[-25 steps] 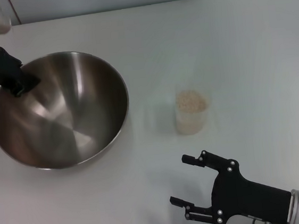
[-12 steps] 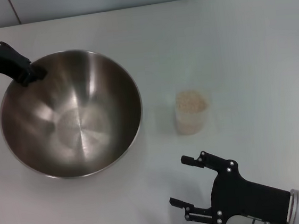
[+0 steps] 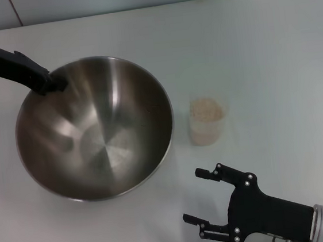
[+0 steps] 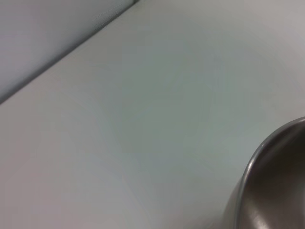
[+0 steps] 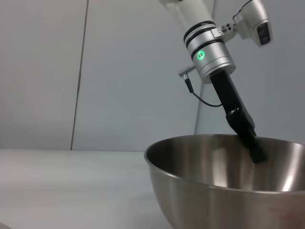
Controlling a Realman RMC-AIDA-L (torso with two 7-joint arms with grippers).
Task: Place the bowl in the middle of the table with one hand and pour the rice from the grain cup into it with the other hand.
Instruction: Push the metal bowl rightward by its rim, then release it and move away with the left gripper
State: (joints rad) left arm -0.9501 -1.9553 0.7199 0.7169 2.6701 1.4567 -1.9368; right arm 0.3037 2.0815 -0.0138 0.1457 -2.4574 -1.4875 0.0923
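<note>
Pale counter (image 3: 268,34), grey wall panels behind. Left claw (image 3: 53,84) pinches the far-left rim of the bowl (image 3: 96,133), which sits left of centre. My read: slide it, stopping short of the grain cup (image 3: 206,121), full of rice (image 3: 206,110), just beside it. Right claw (image 3: 207,200) waits spread wide, near the cup.

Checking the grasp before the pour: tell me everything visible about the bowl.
The bowl is a large round stainless-steel mixing bowl, brushed and shiny inside, empty, far wider than the grain cup standing apart on its right. It sits tilted on the table, left of centre. The left gripper is clamped on its far-left rim, one finger inside the wall, as the right wrist view also shows.
</note>
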